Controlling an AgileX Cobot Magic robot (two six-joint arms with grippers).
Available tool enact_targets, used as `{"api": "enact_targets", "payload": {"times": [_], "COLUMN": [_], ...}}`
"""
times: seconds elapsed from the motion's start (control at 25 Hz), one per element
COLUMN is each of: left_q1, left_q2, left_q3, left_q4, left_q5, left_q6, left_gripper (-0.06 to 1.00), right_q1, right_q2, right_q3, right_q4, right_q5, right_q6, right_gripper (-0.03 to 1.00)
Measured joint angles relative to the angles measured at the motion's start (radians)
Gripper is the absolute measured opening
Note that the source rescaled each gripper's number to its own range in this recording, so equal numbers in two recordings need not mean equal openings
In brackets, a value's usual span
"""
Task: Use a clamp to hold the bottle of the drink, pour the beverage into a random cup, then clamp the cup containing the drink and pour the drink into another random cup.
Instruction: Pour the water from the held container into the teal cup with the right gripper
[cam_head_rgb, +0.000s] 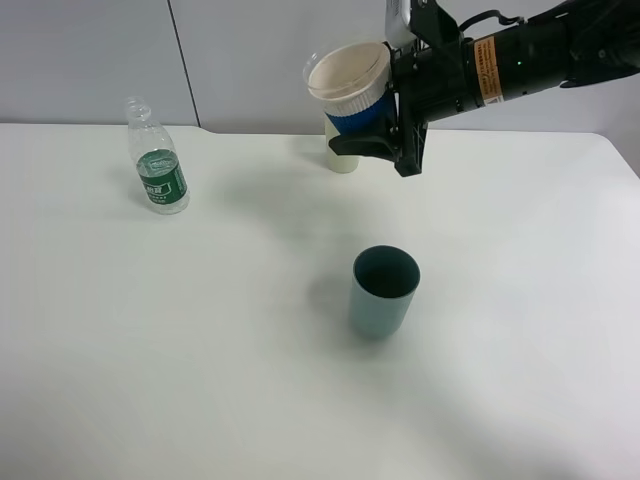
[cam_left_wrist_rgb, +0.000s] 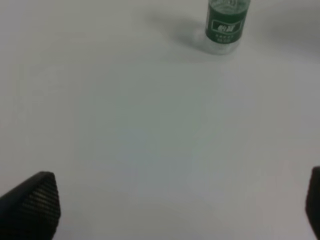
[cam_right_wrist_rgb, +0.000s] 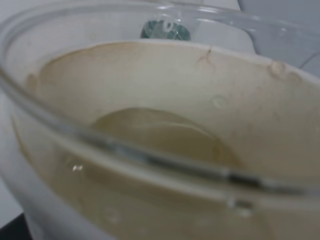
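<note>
My right gripper (cam_head_rgb: 374, 137) is shut on a tilted cup (cam_head_rgb: 350, 85) with a cream inside, a blue band and a clear rim, and holds it above the table's back middle. The right wrist view looks into this cup (cam_right_wrist_rgb: 165, 90), where a little pale liquid (cam_right_wrist_rgb: 160, 137) lies. A dark teal cup (cam_head_rgb: 383, 290) stands upright in the table's middle, in front of and below the held cup. The clear bottle with a green label (cam_head_rgb: 158, 160) stands uncapped at the back left; it also shows in the left wrist view (cam_left_wrist_rgb: 226, 25). My left gripper (cam_left_wrist_rgb: 180, 210) is open and empty over bare table.
The white table (cam_head_rgb: 200, 350) runs to a grey wall at the back. The right arm (cam_head_rgb: 530, 55) reaches in from the upper right. The left arm is outside the exterior high view.
</note>
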Motion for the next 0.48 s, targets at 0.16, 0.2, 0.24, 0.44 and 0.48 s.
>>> {"api": "enact_targets", "payload": {"times": [0.16,0.2,0.24,0.44,0.48], "left_q1": [0.000,0.000,0.000,0.000,0.000], "left_q2": [0.000,0.000,0.000,0.000,0.000], "left_q3": [0.000,0.000,0.000,0.000,0.000], "left_q4": [0.000,0.000,0.000,0.000,0.000], "left_q5": [0.000,0.000,0.000,0.000,0.000], "left_q6": [0.000,0.000,0.000,0.000,0.000], "left_gripper": [1.00,1.00,1.00,1.00,1.00], "right_q1": [-0.029,-0.038,-0.044,-0.056,-0.056], "right_q2": [0.000,0.000,0.000,0.000,0.000], "right_q3": [0.000,0.000,0.000,0.000,0.000], "right_q4": [0.001,0.001,0.001,0.009,0.023], "right_q5": [0.002,0.002,0.002,0.005,0.005], "right_q6": [-0.055,-0.058,-0.062,-0.074,-0.082], "right_gripper": [0.02,0.02,0.02,0.02,0.02]}}
